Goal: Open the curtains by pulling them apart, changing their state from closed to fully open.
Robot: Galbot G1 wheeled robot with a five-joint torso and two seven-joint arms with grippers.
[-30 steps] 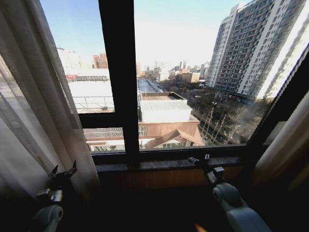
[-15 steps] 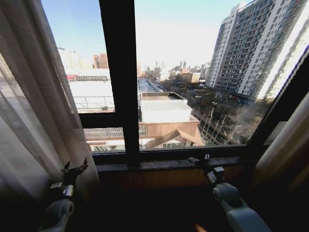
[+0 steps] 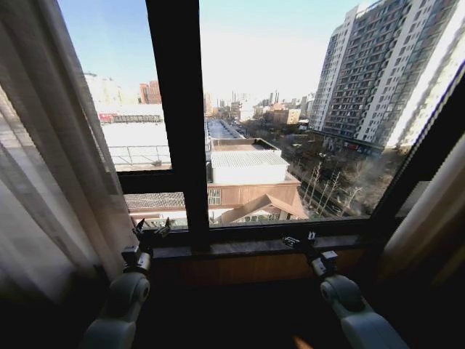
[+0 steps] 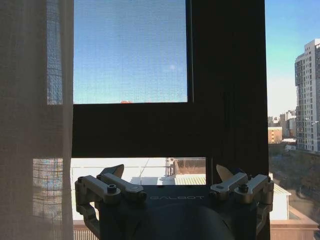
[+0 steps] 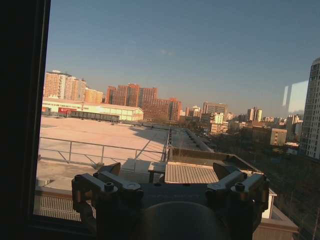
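**A:** Status on the curtains?

**B:** Left curtain point(image 3: 51, 167) is bunched at the robot's left edge of the window point(image 3: 290, 123), sheer and pleated, running from the top of the head view down past the sill point(image 3: 254, 247). Right curtain point(image 3: 429, 218) is bunched at the far right, beside the angled dark frame. Glass between them is uncovered, city visible through it.

**A:** Left gripper?

**B:** Left gripper point(image 3: 151, 229) is up at sill level, just left of the mullion point(image 3: 178, 116) and just beside the left curtain's inner edge. Can't tell if it touches the fabric. In the left wrist view, the gripper point(image 4: 170, 172) has its fingers spread wide with nothing between them. The curtain point(image 4: 30, 120) hangs off to one side, clear of the fingers point(image 4: 112, 172).

**A:** Right one?

**B:** Right gripper point(image 3: 299, 240) is over the sill, right of the mullion and well apart from the right curtain. In the right wrist view, the gripper point(image 5: 167, 172) is also spread wide, holding nothing, with only glass and rooftops ahead.

**A:** Any fabric caught on either?

**B:** None seen on either set of fingers.
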